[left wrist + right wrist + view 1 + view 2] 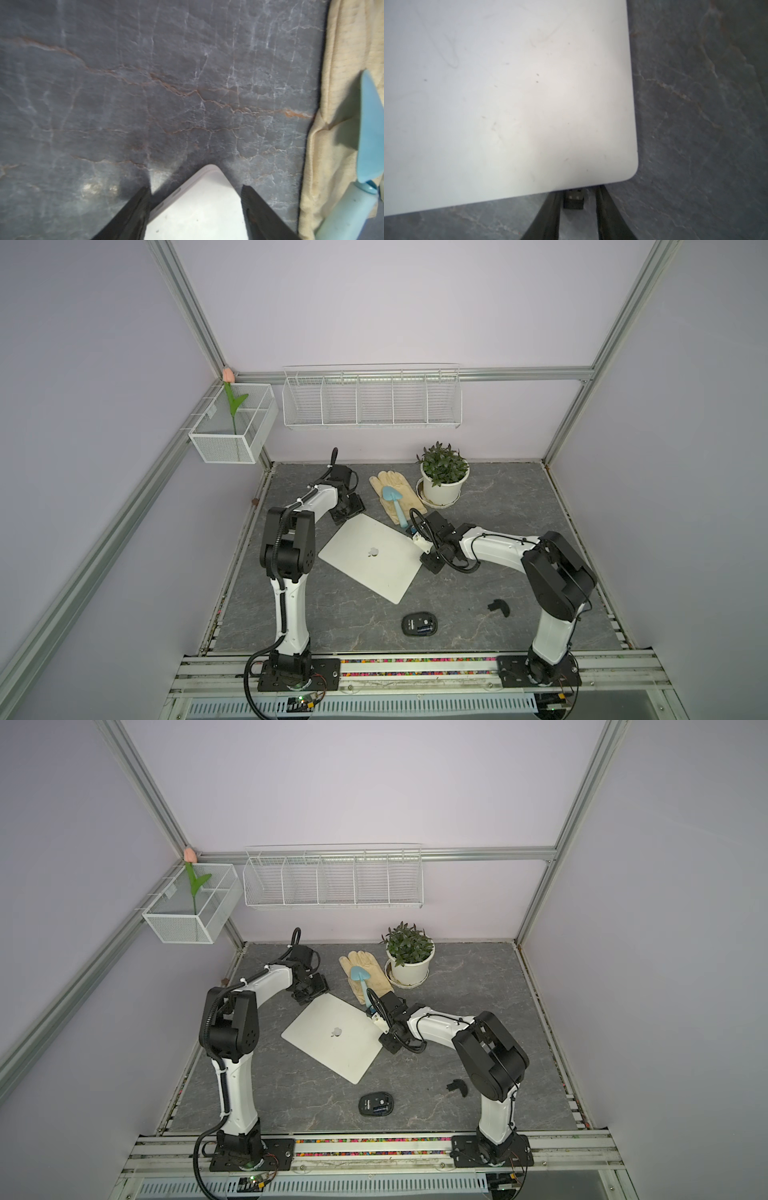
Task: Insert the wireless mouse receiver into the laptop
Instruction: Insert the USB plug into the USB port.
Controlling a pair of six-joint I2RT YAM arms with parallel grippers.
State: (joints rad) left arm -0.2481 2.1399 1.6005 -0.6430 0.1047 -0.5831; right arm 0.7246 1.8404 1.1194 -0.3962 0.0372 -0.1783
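Observation:
The closed silver laptop lies at an angle mid-table. The small black receiver sticks out of the laptop's side edge near a corner. My right gripper is open around it, with a gap showing beside the receiver. My left gripper is open, its fingers standing wide on either side of the laptop's far corner. The black mouse lies underside up near the front. Its cover piece lies to its right.
A beige glove with a blue trowel on it lies behind the laptop. A potted plant stands at the back. Wire baskets hang on the rear wall.

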